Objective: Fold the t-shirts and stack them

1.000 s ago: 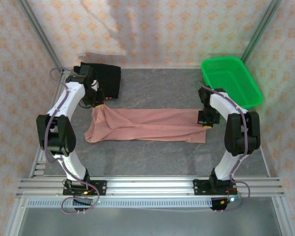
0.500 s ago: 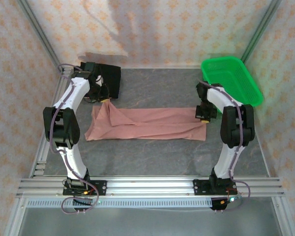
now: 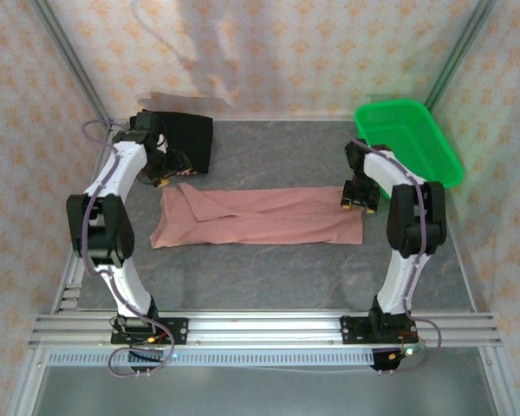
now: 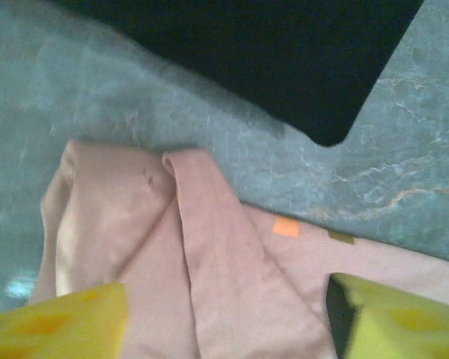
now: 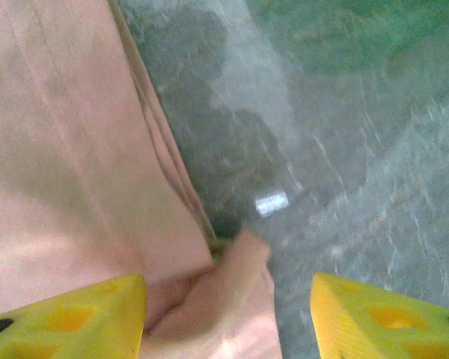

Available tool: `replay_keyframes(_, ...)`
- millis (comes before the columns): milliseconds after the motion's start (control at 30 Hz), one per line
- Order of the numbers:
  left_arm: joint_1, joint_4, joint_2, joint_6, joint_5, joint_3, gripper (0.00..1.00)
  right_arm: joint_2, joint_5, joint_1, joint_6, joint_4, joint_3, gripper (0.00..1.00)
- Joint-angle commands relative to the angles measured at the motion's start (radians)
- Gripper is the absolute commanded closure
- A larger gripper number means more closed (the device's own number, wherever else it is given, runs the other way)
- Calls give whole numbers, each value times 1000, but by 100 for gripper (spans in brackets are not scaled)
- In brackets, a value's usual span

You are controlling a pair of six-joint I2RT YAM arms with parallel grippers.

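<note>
The black t-shirt (image 3: pixel 189 139) lies as a compact, dark rectangle at the far left corner of the bench (image 3: pixel 269 277), so it is judged to be folded already. The dusty-pink t-shirt (image 3: pixel 260 217) is spread across the middle of the bench as one long, narrow strip that runs from the left side to the right side. The lengthwise folding seems to be done, although the left end is a little rumpled, with one flap laid slantwise over another. What is left, as far as can be judged, is the crosswise folding of this strip into a small packet and then the stacking of one shirt on the other. The green mesh basket (image 3: pixel 390 106) stands at the far right corner and nothing is seen inside it.

The left claw (image 4: pixel 228 314) is held over the left end of the pink strip, close to the black shirt. Its yellow fingers (image 4: pixel 60 325) are spread wide and nothing is pinched — the cloth lies flat on the bench below them.

The right claw (image 5: pixel 228 292) is placed at the far right corner of the strip. Its fingers (image 5: pixel 67 318) are also spread. A raised corner of pink cloth is seen between them, but it is not gripped.
</note>
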Motion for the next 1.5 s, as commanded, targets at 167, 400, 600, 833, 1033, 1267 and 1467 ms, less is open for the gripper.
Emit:
replay_keyframes(167, 19, -142, -462, -97, -22, -338, 15, -441, -258, -5, 179, 18, -337, 32)
replay_keyframes(400, 49, -57, -517, -151, 2, -631, 21, -452, -277, -5, 247, 96, -505, 34)
replay_keyframes(600, 76, 98, -454, -173, -11, -723, 28, -385, -198, -5, 257, 163, -522, 36)
replay_keyframes(833, 81, 318, -387, -232, -25, -789, 30, -306, -105, -5, 283, 243, -512, 39)
replay_keyframes(1033, 84, 381, -273, -236, -62, -773, 53, -206, -50, -8, 304, 274, -450, 56)
replay_keyframes(1267, 147, 225, -288, -158, -151, -717, 94, -217, 50, -16, 290, 212, -434, 99)
replay_keyframes(1467, 163, 140, -383, -129, -173, -758, 95, -336, 36, -16, 317, 122, -513, 99)
